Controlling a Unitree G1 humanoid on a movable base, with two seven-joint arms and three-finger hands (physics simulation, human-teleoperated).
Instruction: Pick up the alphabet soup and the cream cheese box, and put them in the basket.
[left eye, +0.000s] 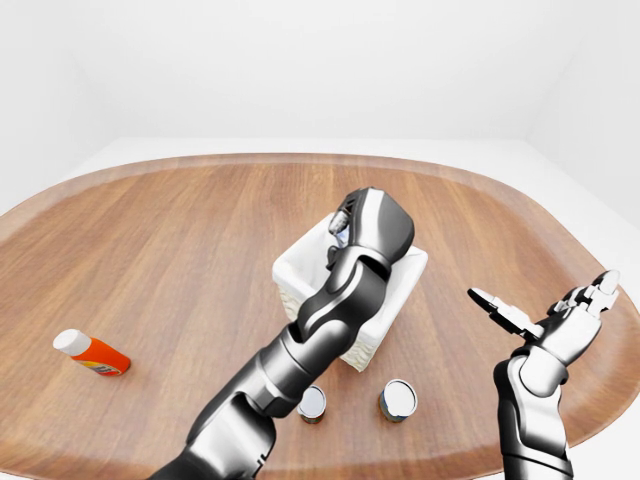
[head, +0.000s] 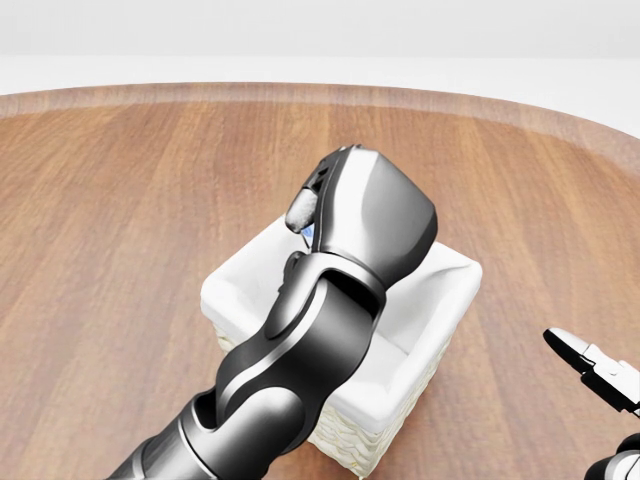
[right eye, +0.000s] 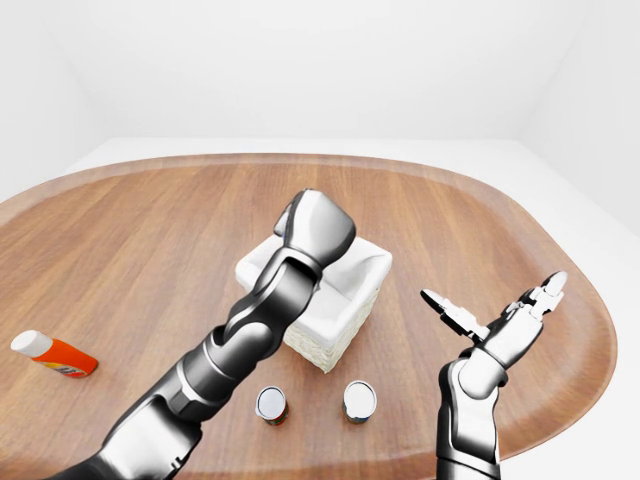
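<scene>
- Basket (right eye: 365, 262), white, is sitting mid-table (left eye: 180, 230).
- Left hand (head: 372, 225) is hovering over its opening; its fingers are closed around something, but what it is cannot be told.
- Right hand (right eye: 495, 325) is spreading its fingers, empty, right of the basket.
- Two cans (right eye: 272, 404) (right eye: 359, 400) are standing near the basket's near side.
- Orange bottle (left eye: 92, 353) is lying far left.

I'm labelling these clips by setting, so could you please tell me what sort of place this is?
Probably a bare simulated test room, not a real home: a big oval wooden table between plain white walls, holding only a white basket, two cans and an orange bottle.
</scene>
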